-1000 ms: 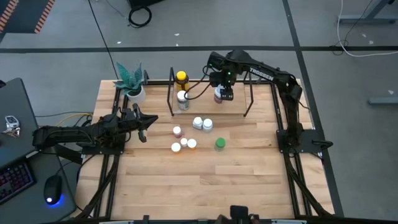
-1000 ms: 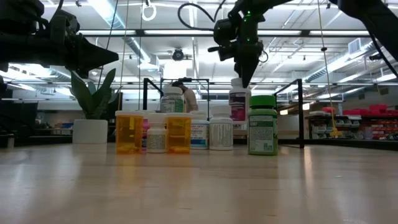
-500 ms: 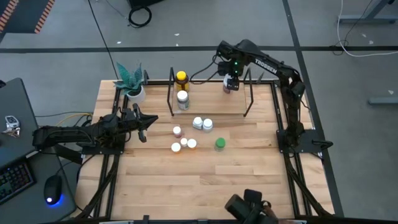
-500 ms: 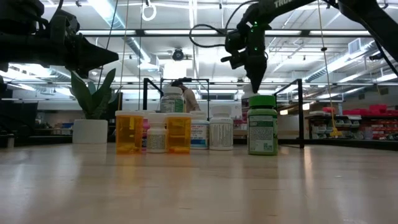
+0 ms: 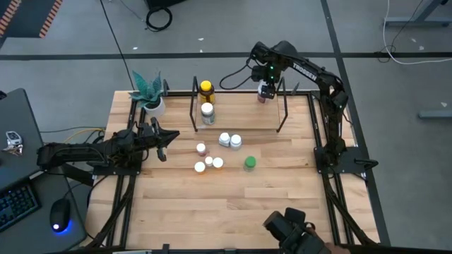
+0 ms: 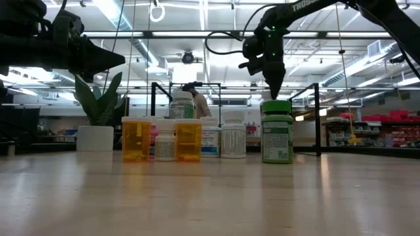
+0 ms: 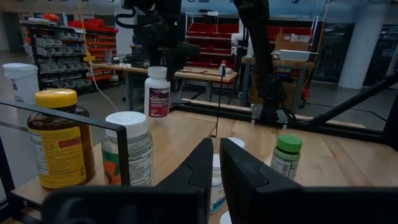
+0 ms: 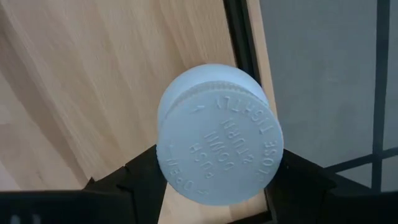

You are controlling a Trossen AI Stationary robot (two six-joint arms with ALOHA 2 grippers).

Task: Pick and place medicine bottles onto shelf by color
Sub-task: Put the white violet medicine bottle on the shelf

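My right gripper (image 5: 264,92) is shut on a white-capped bottle with a pinkish label (image 7: 157,92) at the far right corner of the shelf (image 5: 282,113). A yellow-capped amber bottle (image 5: 205,88) and a white-capped bottle (image 5: 207,111) stand on the shelf's left end. Several white-capped bottles (image 5: 224,139) and a green one (image 5: 249,162) stand on the table in front of the shelf. My left gripper (image 5: 164,144) is shut and empty at the table's left, pointing toward them. My right gripper pinches the bottle's white cap (image 8: 217,134) by its sides between the two fingers (image 8: 137,171). It comes from above, pointing down. The bottle is upright below the fingers, low over the shelf's wooden base; whether its bottom rests there I cannot tell.
A white pot with a green plant (image 5: 152,99) stands at the far left, beside the shelf. The shelf's black rail (image 8: 239,37) runs close behind the held bottle. A person with a dark device (image 5: 293,229) shows at the table's near edge.
My right gripper has carried the pink-labelled bottle from the middle of the shelf toward the table's far and right edges and to the shelf's far right corner, upright all the way. The person's dark device has come in at the near edge.
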